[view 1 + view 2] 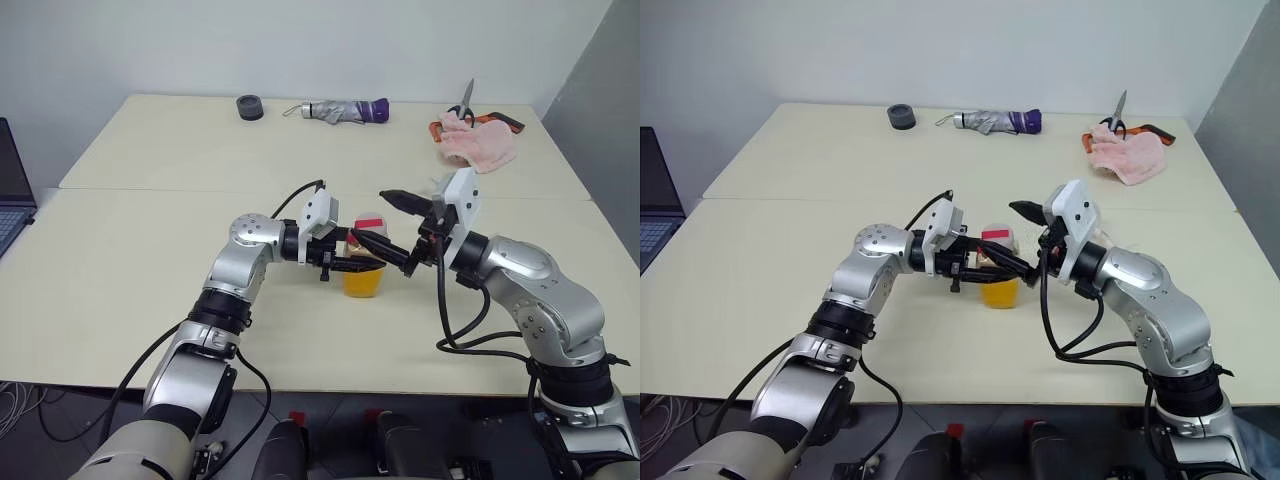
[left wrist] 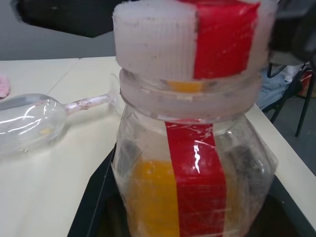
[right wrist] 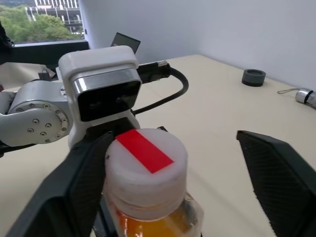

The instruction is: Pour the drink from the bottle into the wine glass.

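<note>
The bottle (image 1: 362, 272) stands mid-table, its lower half filled with the orange drink (image 1: 362, 282). My left gripper (image 1: 350, 252) reaches in from the left and is shut on the bottle's body. The white cap with a red strip (image 3: 146, 170) is on the bottle. My right gripper (image 1: 370, 216) comes from the right, open, with one black finger (image 3: 79, 192) close against the cap and the other finger (image 3: 276, 173) standing well off it. In the left wrist view the wine glass (image 2: 29, 123) appears to lie on its side on the table beyond the bottle, with nothing orange in its bowl.
At the back of the table are a black tape roll (image 1: 249, 107), a folded umbrella (image 1: 345, 111), a pink cloth (image 1: 480, 143) and scissors (image 1: 465, 100). A laptop (image 1: 12, 190) sits at the far left edge. A seam crosses the table behind the arms.
</note>
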Available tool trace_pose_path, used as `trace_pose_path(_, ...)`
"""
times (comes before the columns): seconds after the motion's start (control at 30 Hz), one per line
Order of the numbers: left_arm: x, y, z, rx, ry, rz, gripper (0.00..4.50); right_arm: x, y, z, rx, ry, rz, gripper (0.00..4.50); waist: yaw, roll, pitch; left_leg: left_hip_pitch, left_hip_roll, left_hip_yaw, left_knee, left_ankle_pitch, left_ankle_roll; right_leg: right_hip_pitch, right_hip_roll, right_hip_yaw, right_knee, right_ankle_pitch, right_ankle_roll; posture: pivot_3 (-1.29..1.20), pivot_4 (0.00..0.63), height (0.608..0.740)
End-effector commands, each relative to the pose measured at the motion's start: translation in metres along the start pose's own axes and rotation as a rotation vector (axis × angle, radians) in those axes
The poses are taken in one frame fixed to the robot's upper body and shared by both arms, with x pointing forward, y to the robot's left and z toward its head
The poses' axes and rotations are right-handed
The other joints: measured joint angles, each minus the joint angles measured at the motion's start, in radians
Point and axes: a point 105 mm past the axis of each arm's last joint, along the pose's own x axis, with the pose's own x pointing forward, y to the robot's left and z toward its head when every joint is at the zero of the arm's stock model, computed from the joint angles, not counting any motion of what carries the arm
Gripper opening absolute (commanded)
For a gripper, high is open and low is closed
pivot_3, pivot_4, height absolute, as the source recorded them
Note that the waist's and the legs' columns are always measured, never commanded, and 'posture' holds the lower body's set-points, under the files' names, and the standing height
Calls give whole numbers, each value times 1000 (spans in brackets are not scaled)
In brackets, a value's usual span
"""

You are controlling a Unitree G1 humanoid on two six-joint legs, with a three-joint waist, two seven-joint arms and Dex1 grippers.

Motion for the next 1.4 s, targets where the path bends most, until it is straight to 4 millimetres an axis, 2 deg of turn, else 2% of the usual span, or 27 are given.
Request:
trace_pose_path(0.03,2,-1,16,65,-34,-21,1793,-1,6,11,-11,-41,31,2872,0,0,0,0,0,0,0,0,0,0,0,0,0,0,0,0,150,740)
trace_pose_path(0.13,2,-2,16,66,-34,-21,1791,-1,9,13,-5,-48,44,1838,0,0,0,0,0,0,0,0,0,0,0,0,0,0,0,0,150,740)
trace_pose_path(0.17,2,-2,16,66,-34,-21,1784,-1,9,13,-4,-50,47,1769,0,0,0,0,0,0,0,0,0,0,0,0,0,0,0,0,150,740)
trace_pose_path(0.43,2,-2,15,66,-33,-20,1778,-6,6,24,30,-115,11,1735,0,0,0,0,0,0,0,0,0,0,0,0,0,0,0,0,150,740)
trace_pose_path(0.67,0,-2,12,59,-28,-10,1778,-28,-8,37,76,-176,-94,1723,1,0,0,0,0,0,0,0,0,0,0,0,0,0,0,0,150,740)
trace_pose_path(0.77,-2,-2,12,57,-29,2,1778,-51,-22,15,21,-55,-207,1722,1,0,0,0,0,0,0,0,0,0,0,0,0,0,0,0,150,740)
trace_pose_path(0.83,-4,-1,11,56,-29,9,1778,-67,-23,-6,20,38,-230,1722,4,0,0,-1,-1,0,0,0,0,0,-1,0,-1,0,0,0,150,740)
trace_pose_path(0.9,-5,-1,11,54,-29,13,1778,-87,-26,-33,46,132,-293,1722,4,0,0,-1,-1,0,0,0,0,0,-1,0,-1,0,0,0,150,740)
trace_pose_path(1.0,-8,-1,10,52,-25,19,1778,-123,-40,-73,61,264,-455,1722,4,0,0,0,-1,0,0,0,0,1,-1,0,-1,0,0,0,150,740)
trace_pose_path(1.1,-9,0,10,51,-23,25,1778,-137,-43,-97,63,328,-510,1722,-2,0,0,1,-1,2,0,0,0,0,-1,2,0,0,0,0,150,740)
trace_pose_path(1.17,-10,1,11,52,-21,29,1778,-142,-45,-107,65,343,-539,2427,-7,0,0,2,0,3,0,0,0,1,1,4,1,0,1,0,150,740)
trace_pose_path(1.23,-11,1,11,53,-20,36,1778,-143,-46,-108,72,333,-547,3050,-8,0,0,2,1,3,0,0,0,1,3,4,1,0,1,0,150,740)
trace_pose_path(1.37,-16,4,11,47,-23,64,1778,-140,-48,-93,87,266,-525,4332,-8,0,0,2,2,3,0,0,0,1,3,4,1,0,0,0,150,740)
trace_pose_path(1.4,-18,4,11,45,-24,70,1778,-139,-47,-90,88,259,-513,4500,-8,0,0,2,2,3,0,0,0,1,3,4,0,0,0,0,150,740)
